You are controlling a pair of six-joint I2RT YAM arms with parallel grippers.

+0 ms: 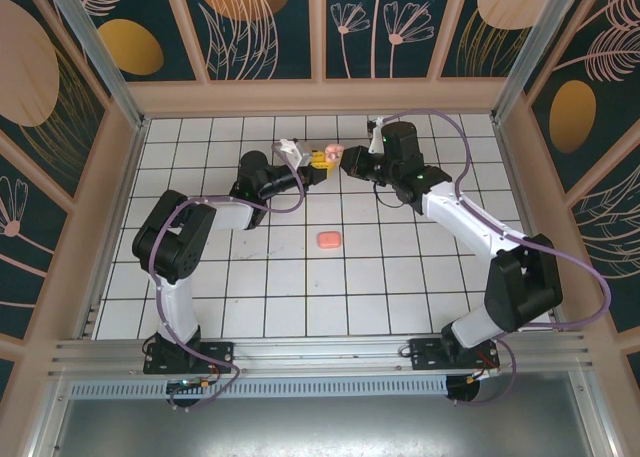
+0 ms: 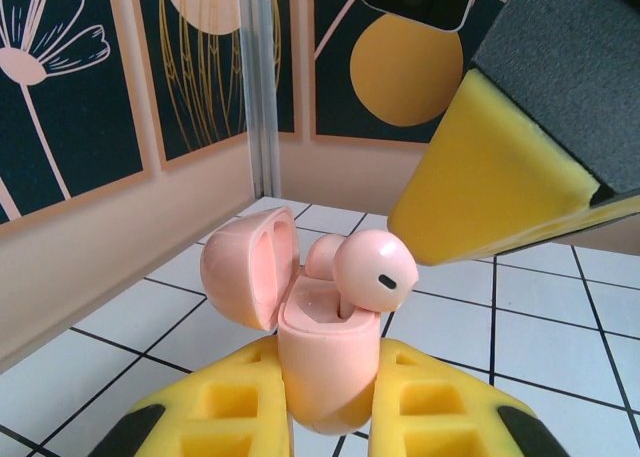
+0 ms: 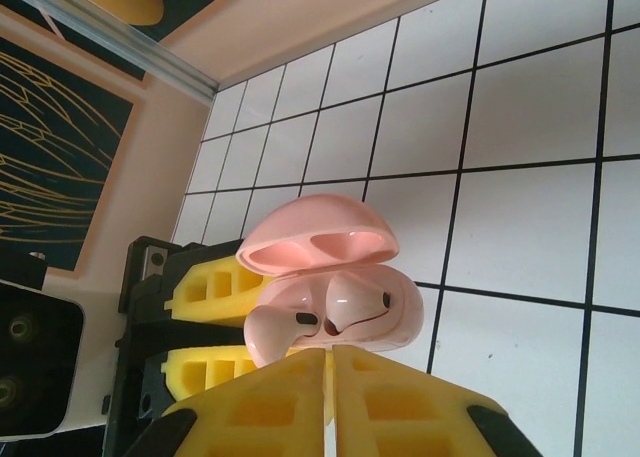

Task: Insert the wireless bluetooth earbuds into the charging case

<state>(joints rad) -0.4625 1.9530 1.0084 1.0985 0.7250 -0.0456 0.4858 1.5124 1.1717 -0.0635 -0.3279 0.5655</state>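
My left gripper [image 2: 330, 382] [image 1: 318, 161] is shut on the pale pink charging case [image 2: 325, 362] [image 1: 334, 151], held upright above the floor with its lid [image 2: 250, 267] swung open. One wireless bluetooth earbud [image 2: 375, 267] stands tall in its well, its stem partly in. The other earbud [image 2: 320, 254] sits lower behind it. In the right wrist view the raised earbud [image 3: 280, 329] juts from the case [image 3: 400, 307] and the other earbud [image 3: 350, 302] lies seated. My right gripper [image 3: 330, 365] [image 1: 346, 166] is shut with nothing between its fingers, its tips against the raised earbud.
A coral rounded-rectangular pod [image 1: 329, 239] lies on the white tiled floor [image 1: 400, 287] between the arms. Wooden walls [image 1: 320, 95] ring the floor, and the back wall is close behind the grippers.
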